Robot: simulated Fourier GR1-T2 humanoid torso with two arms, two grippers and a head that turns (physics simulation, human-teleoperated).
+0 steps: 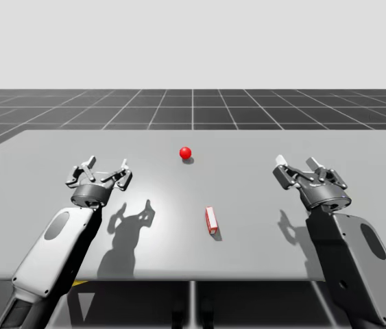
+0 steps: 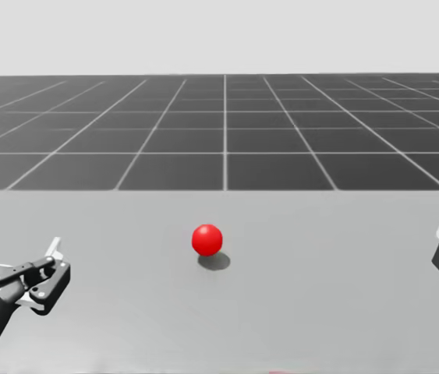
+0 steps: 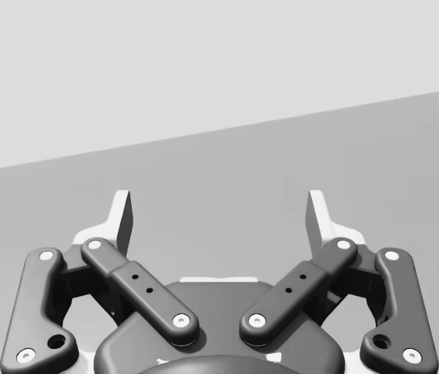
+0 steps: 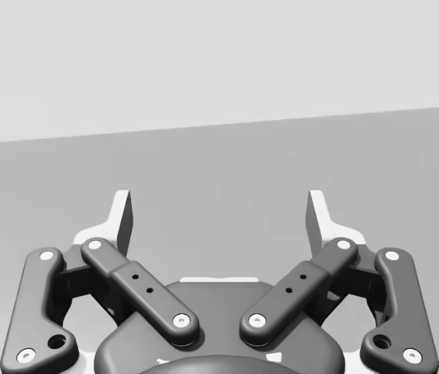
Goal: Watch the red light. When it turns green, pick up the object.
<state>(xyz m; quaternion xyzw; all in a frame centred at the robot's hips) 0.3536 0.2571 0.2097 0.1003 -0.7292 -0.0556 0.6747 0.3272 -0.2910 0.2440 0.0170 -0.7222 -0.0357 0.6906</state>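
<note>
Over the near left of the table (image 1: 35, 147), holding the left gripper (image 1: 107, 163) spread wide, with nothing between its fingers (image 3: 122, 218). On the right side, holding the right gripper (image 1: 297, 164) just as wide apart and just as empty, level with its twin. Hovering both clear of the surface and pointing them across it, probably to be ready from either side without crowding the middle. Between the two, nearer the front edge and a shade closer to the right: seeing the small red-and-white box (image 1: 211, 220), lying flat, lengthwise away, touching nothing. Beyond it, toward mid-table: watching the red light (image 2: 207, 239), a small ball resting on the surface, plainly red and not green. Hence no reaching yet, judging by the task; waiting on the colour. Once green, likely calling for the right arm, given the shorter path, with a descent from above and a pinch across the box's narrow width.
</note>
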